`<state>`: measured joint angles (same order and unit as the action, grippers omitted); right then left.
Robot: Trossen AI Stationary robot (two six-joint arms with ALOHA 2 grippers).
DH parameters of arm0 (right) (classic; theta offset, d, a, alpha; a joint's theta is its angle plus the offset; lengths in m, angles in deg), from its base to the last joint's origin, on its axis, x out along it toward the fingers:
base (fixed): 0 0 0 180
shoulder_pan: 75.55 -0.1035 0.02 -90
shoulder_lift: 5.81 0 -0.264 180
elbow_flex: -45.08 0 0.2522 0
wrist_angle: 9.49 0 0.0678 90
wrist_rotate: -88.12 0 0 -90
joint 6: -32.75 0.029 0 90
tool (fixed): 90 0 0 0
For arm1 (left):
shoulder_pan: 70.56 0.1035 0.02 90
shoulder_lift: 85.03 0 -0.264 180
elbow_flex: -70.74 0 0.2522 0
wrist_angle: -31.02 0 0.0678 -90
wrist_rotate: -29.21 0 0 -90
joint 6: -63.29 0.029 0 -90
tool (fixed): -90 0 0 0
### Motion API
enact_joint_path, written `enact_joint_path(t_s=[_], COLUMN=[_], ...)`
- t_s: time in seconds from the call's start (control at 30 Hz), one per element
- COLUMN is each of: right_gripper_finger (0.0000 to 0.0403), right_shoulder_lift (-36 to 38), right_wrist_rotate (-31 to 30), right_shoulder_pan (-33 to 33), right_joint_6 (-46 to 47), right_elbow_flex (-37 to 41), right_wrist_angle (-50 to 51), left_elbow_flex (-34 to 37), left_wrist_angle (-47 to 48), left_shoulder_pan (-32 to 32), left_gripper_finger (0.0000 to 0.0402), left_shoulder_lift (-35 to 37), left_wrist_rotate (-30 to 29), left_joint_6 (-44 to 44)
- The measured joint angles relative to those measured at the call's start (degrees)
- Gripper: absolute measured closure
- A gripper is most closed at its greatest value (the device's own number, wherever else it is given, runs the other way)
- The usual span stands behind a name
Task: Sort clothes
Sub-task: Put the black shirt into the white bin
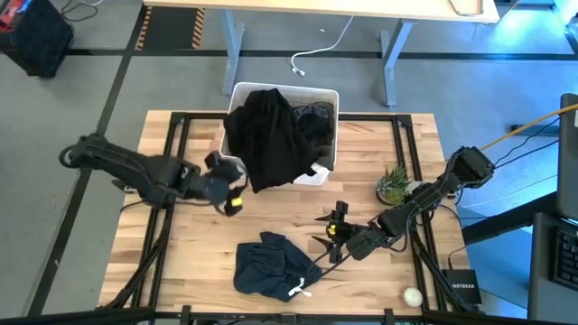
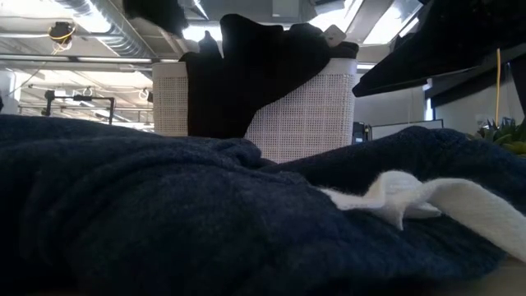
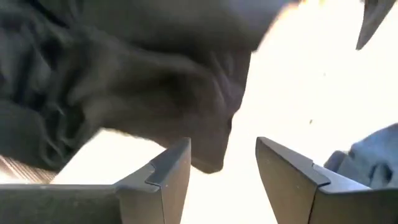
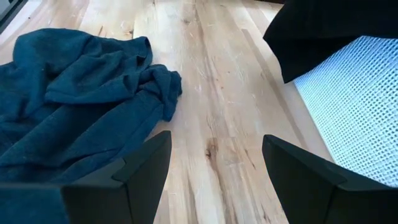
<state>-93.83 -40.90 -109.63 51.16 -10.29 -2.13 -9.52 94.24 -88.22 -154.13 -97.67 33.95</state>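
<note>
high view: navy shorts [image 1: 269, 267] crumpled on tabletop [image 1: 199, 257], soft, light; pinch a raised fold. black garment [image 1: 264, 135] draped over bin [image 1: 318, 173]. left end effector [image 1: 237, 188] and right end effector [image 1: 327, 236] both partly open, empty.

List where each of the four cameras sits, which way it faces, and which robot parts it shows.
High: overhead, facing down; both arms, bin, navy shorts.
Low: at tabletop height, facing across the shorts to the bin; no hand identifiable.
Left wrist: past the open left hand at the black garment.
Right wrist: past the open right hand at the shorts, which the high and low views share.
</note>
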Motion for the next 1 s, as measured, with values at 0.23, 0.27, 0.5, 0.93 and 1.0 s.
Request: enact_joint_path(t_s=[0.23,0.27,0.5,0.93,1.0], right_gripper_finger=[0.0134,0.0134,0.0134,0.0134,0.0134], right_shoulder_lift=[0.0,0.0,0.0,0.02,0.0], right_wrist_rotate=[-1.7,-2.18,-2.92,-2.55,-2.55], right_shoulder_pan=[0.0,0.0,0.57,0.74,0.74], right_joint_6=[-0.48,-0.64,-1.07,-1.14,-1.14], right_elbow_flex=[0.0,0.0,0.0,0.0,0.0], right_wrist_angle=[-0.28,-0.5,-0.41,-0.28,-0.3], left_elbow_flex=[11.16,12.78,20.37,25.01,25.01], left_wrist_angle=[-10.06,-12.18,-24.08,-33.14,-34.11], left_shoulder_pan=[-2.48,-2.5,-2.3,-1.91,-1.31], left_gripper_finger=[0.0227,0.0227,0.0227,0.0228,0.0228], left_shoulder_lift=[-0.41,-0.5,-1.82,-13.6,-15.71], left_wrist_rotate=[-3.61,-3.47,-1.35,-2.66,-4.08], left_joint_6=[-6.32,-6.65,-7.34,-4.8,-3.0])
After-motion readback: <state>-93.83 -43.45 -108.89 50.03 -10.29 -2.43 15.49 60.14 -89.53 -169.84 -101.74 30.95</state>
